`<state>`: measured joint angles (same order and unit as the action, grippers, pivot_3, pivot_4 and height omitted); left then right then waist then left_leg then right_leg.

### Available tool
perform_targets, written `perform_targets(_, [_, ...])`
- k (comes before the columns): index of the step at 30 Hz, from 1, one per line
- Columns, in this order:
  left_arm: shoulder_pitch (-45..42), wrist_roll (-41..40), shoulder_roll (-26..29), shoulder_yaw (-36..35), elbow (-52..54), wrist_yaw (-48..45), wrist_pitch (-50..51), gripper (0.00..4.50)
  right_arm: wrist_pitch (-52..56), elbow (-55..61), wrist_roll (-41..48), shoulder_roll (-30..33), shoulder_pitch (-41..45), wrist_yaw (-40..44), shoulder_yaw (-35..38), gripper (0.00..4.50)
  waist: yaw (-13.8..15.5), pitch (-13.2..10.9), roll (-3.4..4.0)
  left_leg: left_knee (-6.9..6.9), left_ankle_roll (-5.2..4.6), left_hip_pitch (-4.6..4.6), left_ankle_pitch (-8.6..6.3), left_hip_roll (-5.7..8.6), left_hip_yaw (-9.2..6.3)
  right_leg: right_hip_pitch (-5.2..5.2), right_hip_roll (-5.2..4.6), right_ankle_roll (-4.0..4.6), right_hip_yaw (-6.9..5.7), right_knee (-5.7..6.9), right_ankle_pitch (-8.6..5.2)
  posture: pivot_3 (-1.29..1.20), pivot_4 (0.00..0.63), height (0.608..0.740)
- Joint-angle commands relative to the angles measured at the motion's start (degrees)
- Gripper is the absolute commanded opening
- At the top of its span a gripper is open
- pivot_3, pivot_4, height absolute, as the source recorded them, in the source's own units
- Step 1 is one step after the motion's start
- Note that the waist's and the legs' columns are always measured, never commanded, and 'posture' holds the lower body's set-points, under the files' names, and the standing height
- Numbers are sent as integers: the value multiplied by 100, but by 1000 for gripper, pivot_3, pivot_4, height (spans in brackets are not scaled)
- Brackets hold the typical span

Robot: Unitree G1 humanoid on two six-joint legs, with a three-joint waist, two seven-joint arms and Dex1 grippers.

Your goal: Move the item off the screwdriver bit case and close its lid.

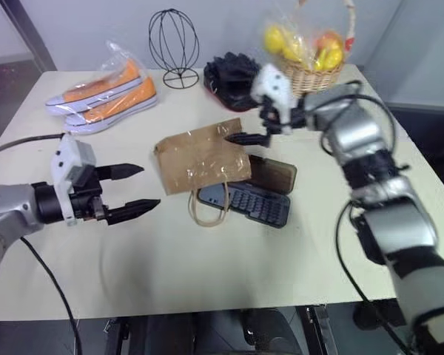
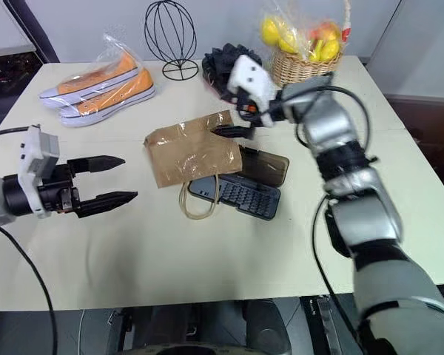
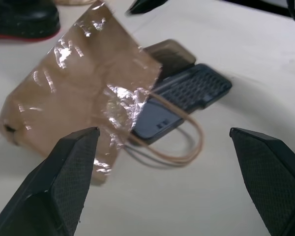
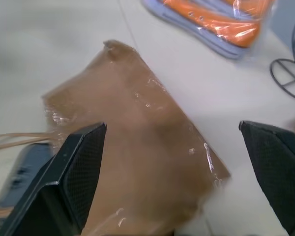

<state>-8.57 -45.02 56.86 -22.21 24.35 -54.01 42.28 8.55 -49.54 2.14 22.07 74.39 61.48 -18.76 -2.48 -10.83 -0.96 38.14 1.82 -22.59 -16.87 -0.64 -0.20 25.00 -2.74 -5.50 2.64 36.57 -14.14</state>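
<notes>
Hovering spread-jawed just above the kraft paper bag's (image 1: pixel 200 157) far edge, the right gripper (image 1: pixel 246 127) meets something light, floppy, tape-slick: pinch that edge, or the loop handles (image 1: pixel 207 210) below.

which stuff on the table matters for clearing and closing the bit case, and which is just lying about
Job: paper bag, bit case, its open lid.
Lying about: bagged orange shoes, wire stand, black gloves, fruit basket.
</notes>
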Motion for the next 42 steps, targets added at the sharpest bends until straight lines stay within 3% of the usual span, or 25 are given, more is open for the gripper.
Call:
perform_targets(1, [141,338,170,-244,-172,-114,-307,4445,-796,-1157,-572,-174,450,-120,-149,4500,-14,0,0,-3,0,-3,0,1,0,2,0,0,-1,-1,0,0,150,740])
perform_targets(7, [294,352,67,-416,-63,20,-336,4445,-1253,-2148,-1005,-456,725,-268,-72,4500,-29,-1,1,-6,-5,-6,-3,0,1,8,-5,0,2,1,0,0,150,740])
perform_targets(10, [380,352,6,-459,17,89,-346,4500,-1347,-2244,-990,-479,774,-230,111,3311,-49,-1,1,-6,-7,-5,-4,-1,-1,19,-4,0,4,33,0,0,150,740])
perform_targets(15, [385,391,-64,-442,-25,164,-402,4500,-1399,-2237,-979,-497,786,-80,318,776,-92,-1,1,-3,3,6,2,-2,-3,22,-2,3,6,56,-2,0,150,740])
perform_targets(16, [358,411,-71,-413,-61,165,-421,4500,-1383,-2218,-953,-496,785,-28,378,94,-101,-1,1,-3,3,7,2,-2,-4,20,0,3,5,58,-1,0,150,740])
perform_targets(23, [-18,496,-134,-103,-364,159,-512,4500,-1182,-2170,-861,-186,974,-809,945,94,-149,-1,2,-2,4,8,3,-3,-6,21,1,4,6,62,-1,0,150,740])
perform_targets(30, [-293,610,-209,185,-507,99,-594,4500,-1735,-2373,-1717,758,760,-2031,573,94,-151,-1,1,-2,5,6,3,7,-2,20,-9,3,10,57,-1,0,150,740])
perform_targets(36, [-325,656,-237,241,-577,56,-660,4500,-1785,-2488,-1829,1537,478,-2348,709,94,-155,-1,2,-2,4,6,3,8,1,21,-2,3,13,57,-1,0,150,740])
perform_targets(42, [-500,712,-346,462,-631,9,-698,4500,-1771,-2519,-2020,1699,90,-2730,656,94,-168,-1,1,-1,3,14,3,6,8,20,9,3,20,62,-1,0,150,740])
